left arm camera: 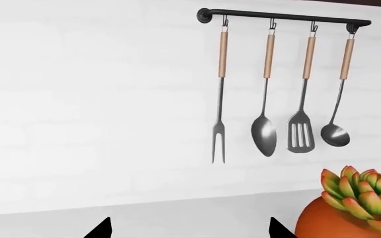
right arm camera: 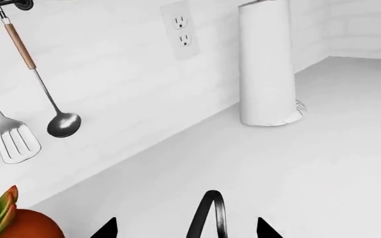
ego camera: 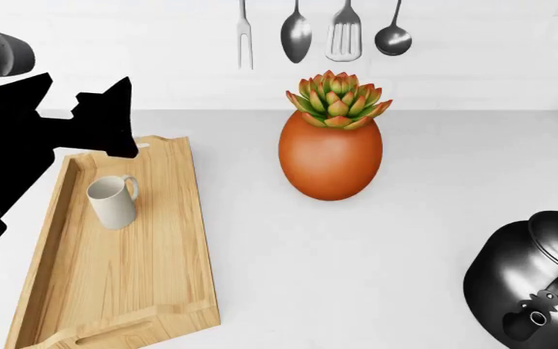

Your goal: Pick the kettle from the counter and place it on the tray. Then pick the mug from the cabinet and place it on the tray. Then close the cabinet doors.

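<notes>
The off-white mug (ego camera: 112,201) stands upright on the light wooden tray (ego camera: 134,283) at the left of the white counter (ego camera: 405,218). The glossy dark kettle (ego camera: 539,285) stands on the counter at the front right, off the tray. My left gripper (ego camera: 81,102) is open and empty, above the tray's far end; its wrist view (left arm camera: 190,230) shows the wall and hanging utensils beyond the tips. My right gripper (right arm camera: 185,230) is open, with the kettle's thin arched handle (right arm camera: 209,213) rising between its fingertips. The cabinet is out of view.
An orange egg-shaped plant pot (ego camera: 330,156) with a succulent stands mid-counter between tray and kettle. A fork, spoon, spatula and ladle hang on a wall rail (left arm camera: 283,17). A paper towel roll (right arm camera: 267,64) and a wall outlet (right arm camera: 182,29) are to the right.
</notes>
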{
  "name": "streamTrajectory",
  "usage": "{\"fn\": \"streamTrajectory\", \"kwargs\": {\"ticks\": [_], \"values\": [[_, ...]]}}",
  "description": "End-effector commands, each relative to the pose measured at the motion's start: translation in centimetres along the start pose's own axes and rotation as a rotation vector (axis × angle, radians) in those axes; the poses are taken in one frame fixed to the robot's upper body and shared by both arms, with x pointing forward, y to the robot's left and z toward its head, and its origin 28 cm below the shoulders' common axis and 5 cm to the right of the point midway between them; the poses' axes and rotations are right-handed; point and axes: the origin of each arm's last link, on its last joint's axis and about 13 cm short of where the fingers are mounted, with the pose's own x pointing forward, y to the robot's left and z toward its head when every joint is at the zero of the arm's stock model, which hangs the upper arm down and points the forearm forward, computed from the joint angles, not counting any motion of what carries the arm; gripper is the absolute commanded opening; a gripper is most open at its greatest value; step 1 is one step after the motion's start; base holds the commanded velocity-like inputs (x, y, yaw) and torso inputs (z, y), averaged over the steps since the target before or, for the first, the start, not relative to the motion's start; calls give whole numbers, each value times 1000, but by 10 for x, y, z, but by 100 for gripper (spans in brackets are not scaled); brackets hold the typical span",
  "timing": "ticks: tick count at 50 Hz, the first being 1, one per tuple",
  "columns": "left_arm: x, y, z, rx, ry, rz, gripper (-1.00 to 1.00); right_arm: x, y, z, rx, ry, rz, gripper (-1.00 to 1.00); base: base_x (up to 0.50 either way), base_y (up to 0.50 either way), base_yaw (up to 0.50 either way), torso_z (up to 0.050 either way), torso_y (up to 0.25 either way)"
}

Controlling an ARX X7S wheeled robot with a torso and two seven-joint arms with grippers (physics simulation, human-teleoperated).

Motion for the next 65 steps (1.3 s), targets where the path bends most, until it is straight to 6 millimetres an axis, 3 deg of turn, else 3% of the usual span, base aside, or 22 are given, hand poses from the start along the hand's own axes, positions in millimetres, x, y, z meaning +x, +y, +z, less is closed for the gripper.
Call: {"fn": "streamTrajectory", "kwargs": {"ticks": [1, 19, 35, 36, 54, 56, 57, 65], "values": [[0, 0, 0, 1, 2, 0, 100, 7, -1, -16, 24, 39, -37, 100, 0, 0, 0, 0, 0], [0, 0, -4, 1, 12, 3, 100, 12, -8, -44, 59, 97, -87, 100, 0, 0, 0, 0, 0], [0, 0, -5, -1, 17, 6, 100, 11, -12, -55, 68, 123, -100, 100, 0, 0, 0, 0, 0], [0, 0, -5, -1, 16, 6, 100, 11, -12, -55, 66, 124, -98, -100, 0, 0, 0, 0, 0], [0, 2, -8, -8, 22, 11, 100, 5, -18, -67, 63, 74, -55, -100, 0, 0, 0, 0, 0], [0, 2, -9, -9, 23, 11, 100, 8, -3, -26, 53, -75, -13, -100, 0, 0, 0, 0, 0], [0, 2, -9, -9, 23, 12, 100, 7, -2, -23, 58, 37, -37, -100, 0, 0, 0, 0, 0], [-1, 2, -10, -13, 23, 13, 100, 5, -1, -18, 26, 2, -20, -100, 0, 0, 0, 0, 0]]}}
